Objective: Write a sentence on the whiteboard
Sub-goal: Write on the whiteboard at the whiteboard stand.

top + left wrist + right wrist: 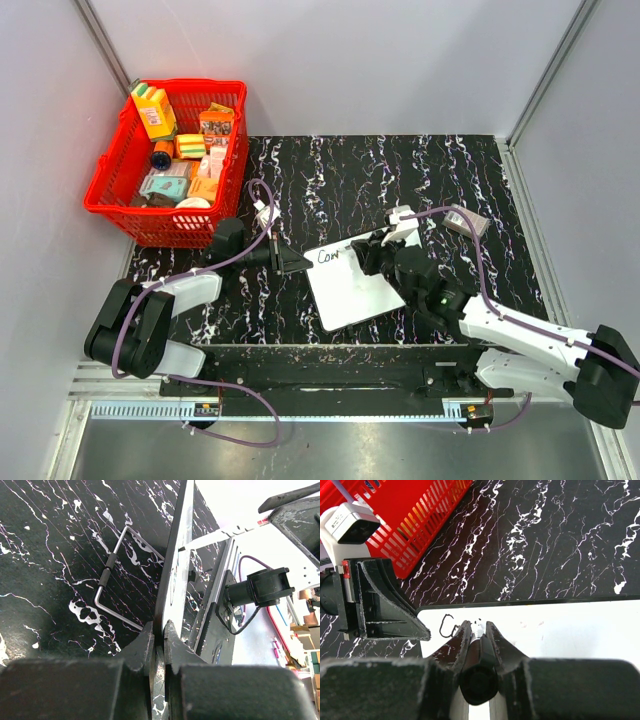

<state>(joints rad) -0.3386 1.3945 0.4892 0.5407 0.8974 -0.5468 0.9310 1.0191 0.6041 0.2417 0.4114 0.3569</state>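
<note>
The whiteboard [350, 280] stands tilted on the black marbled table, mid-frame. Dark handwriting [328, 256], the first few letters of the sentence, sits at its top left corner. My left gripper [291, 261] is shut on the board's left edge; in the left wrist view the fingers [159, 635] pinch the thin board [176, 545] edge-on. My right gripper [366, 252] is shut on a black marker [479, 665], tip down on the whiteboard [560, 630] just right of the handwriting.
A red basket [170, 165] full of small packages stands at the back left. A bent metal wire stand is behind the board. Grey walls close the table at the back and sides.
</note>
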